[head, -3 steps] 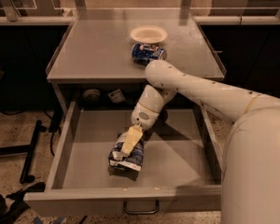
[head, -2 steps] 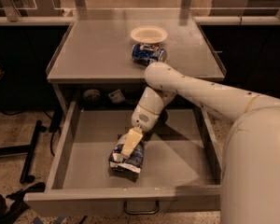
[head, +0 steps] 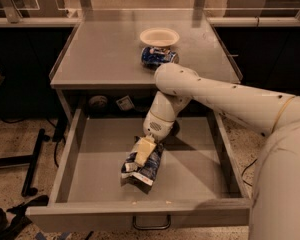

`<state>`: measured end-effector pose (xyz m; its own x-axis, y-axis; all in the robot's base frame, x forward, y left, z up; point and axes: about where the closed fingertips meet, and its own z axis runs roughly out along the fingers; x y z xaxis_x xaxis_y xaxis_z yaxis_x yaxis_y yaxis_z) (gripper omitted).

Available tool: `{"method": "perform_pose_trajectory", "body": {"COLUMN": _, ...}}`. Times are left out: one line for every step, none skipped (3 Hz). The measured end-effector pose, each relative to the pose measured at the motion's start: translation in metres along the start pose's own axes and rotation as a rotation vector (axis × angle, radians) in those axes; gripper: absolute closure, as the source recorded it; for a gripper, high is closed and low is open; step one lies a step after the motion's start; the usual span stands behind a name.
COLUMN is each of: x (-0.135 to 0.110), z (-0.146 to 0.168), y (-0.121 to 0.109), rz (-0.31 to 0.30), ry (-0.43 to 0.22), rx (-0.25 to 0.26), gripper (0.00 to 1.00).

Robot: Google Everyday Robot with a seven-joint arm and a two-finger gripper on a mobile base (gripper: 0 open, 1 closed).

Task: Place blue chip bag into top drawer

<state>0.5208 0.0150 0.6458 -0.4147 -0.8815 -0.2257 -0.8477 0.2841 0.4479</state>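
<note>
Blue chip bag (head: 146, 173) beneath gripper (head: 141, 156)

**Hidden and cropped regions**
The tool (head: 144, 151) lay on the blue chip bag (head: 139, 173) inside the top drawer (head: 66, 164) and covered the bag's middle. The bag's print was too small to read. The arm (head: 225, 96) hid part of the drawer's rear and ran out of the right edge. A round item (head: 97, 103) and a pale item (head: 125, 103) in the dark recess under the surface (head: 105, 49) could not be identified.
</note>
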Motion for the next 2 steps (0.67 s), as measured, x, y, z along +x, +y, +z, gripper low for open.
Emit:
{"method": "perform_pose_trajectory", "body": {"x": -0.0006, "z": -0.0114, "y": 0.0018, "rz": 0.006, "ry": -0.002, "rx": 0.078, "gripper": 0.0}}
{"method": "perform_pose_trajectory", "body": {"x": -0.0013, "z": -0.0192, "y": 0.0056, "rz": -0.011, "ry": -0.028, "rx": 0.147, "gripper": 0.0}}
